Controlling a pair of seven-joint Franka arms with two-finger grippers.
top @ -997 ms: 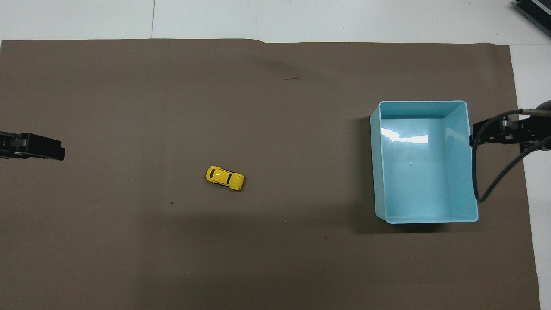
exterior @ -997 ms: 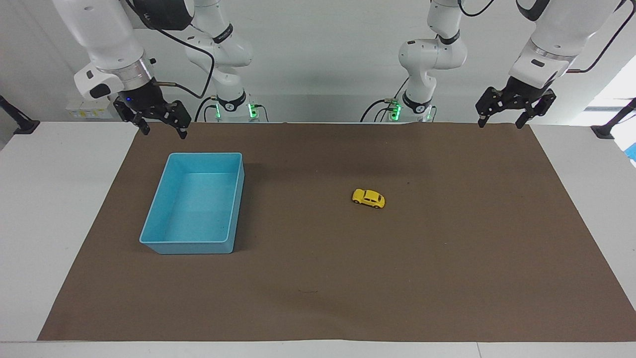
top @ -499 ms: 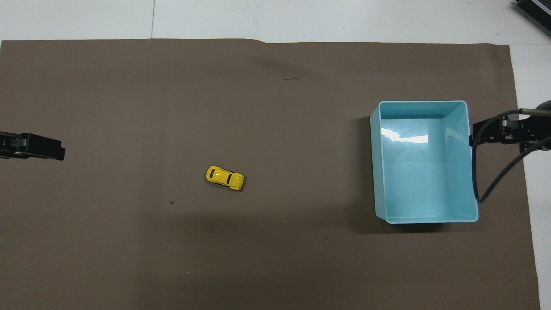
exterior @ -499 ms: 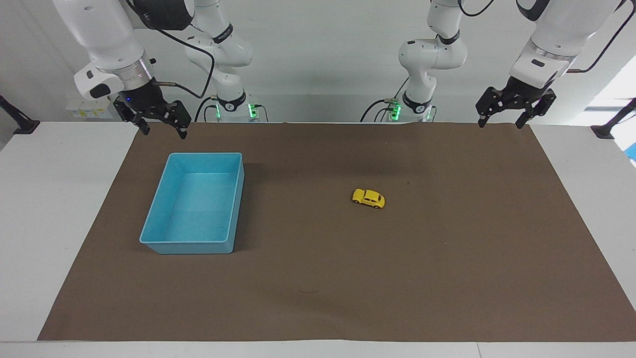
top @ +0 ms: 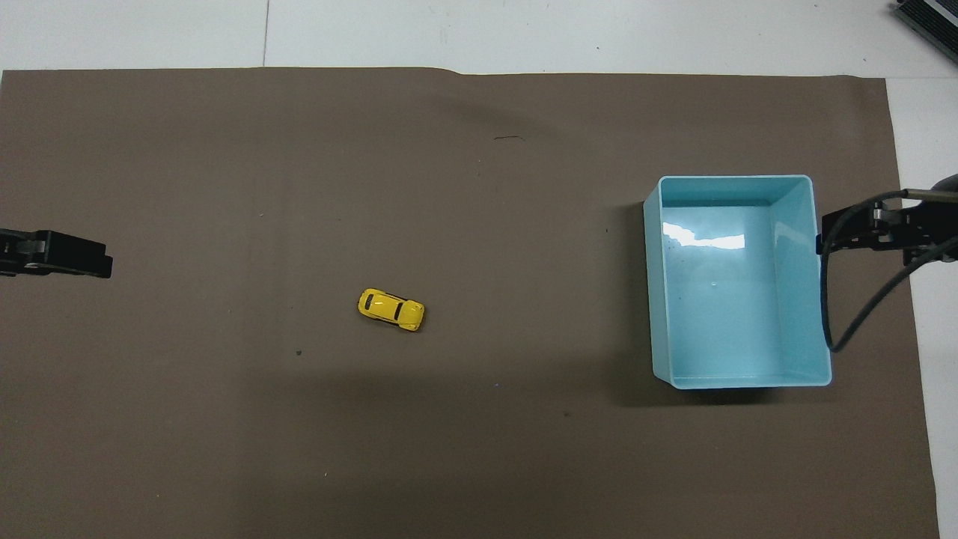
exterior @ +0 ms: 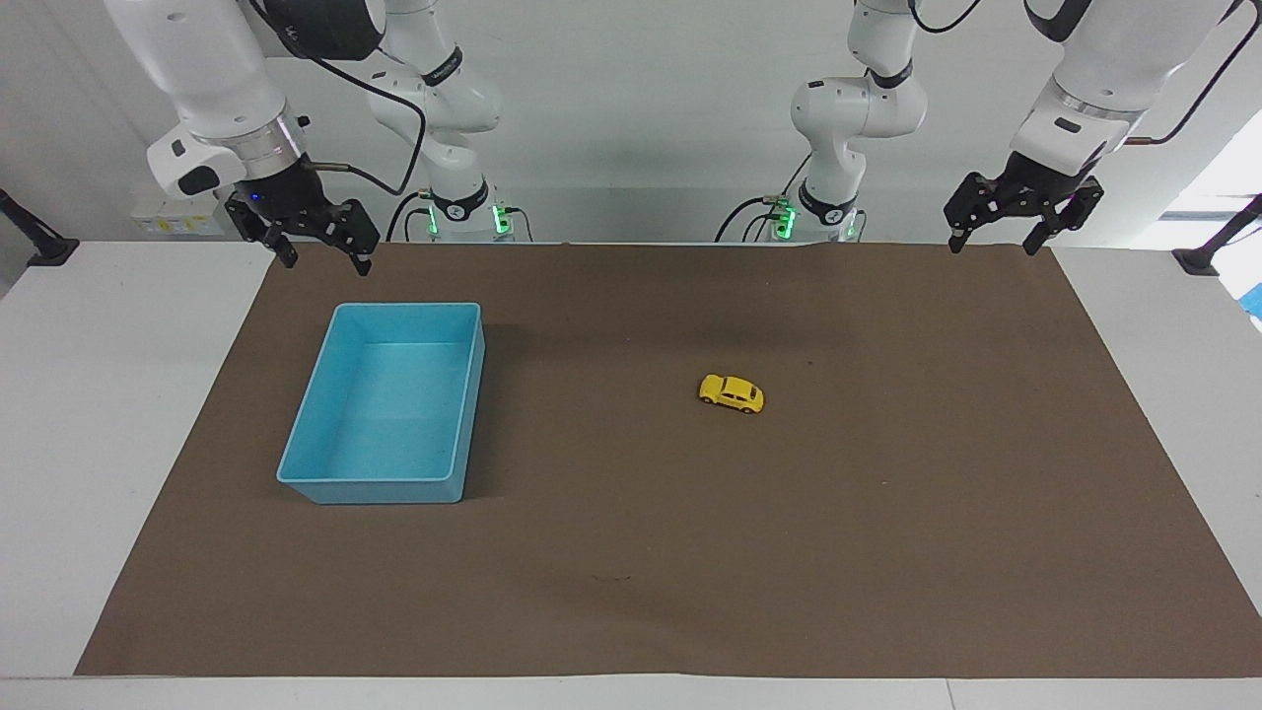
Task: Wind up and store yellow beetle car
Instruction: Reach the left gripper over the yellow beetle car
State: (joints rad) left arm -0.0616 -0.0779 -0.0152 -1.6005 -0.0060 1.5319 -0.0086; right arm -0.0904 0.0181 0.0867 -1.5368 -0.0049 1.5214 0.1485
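The yellow beetle car stands on its wheels on the brown mat, near the middle of the table, with nothing touching it. My left gripper hangs open and empty over the mat toward the left arm's end, well away from the car. My right gripper is also open and empty. It hangs high over the blue bin. Both arms wait.
An open, empty light blue bin sits on the mat toward the right arm's end of the table. White tabletop borders the mat on all sides but the robots'.
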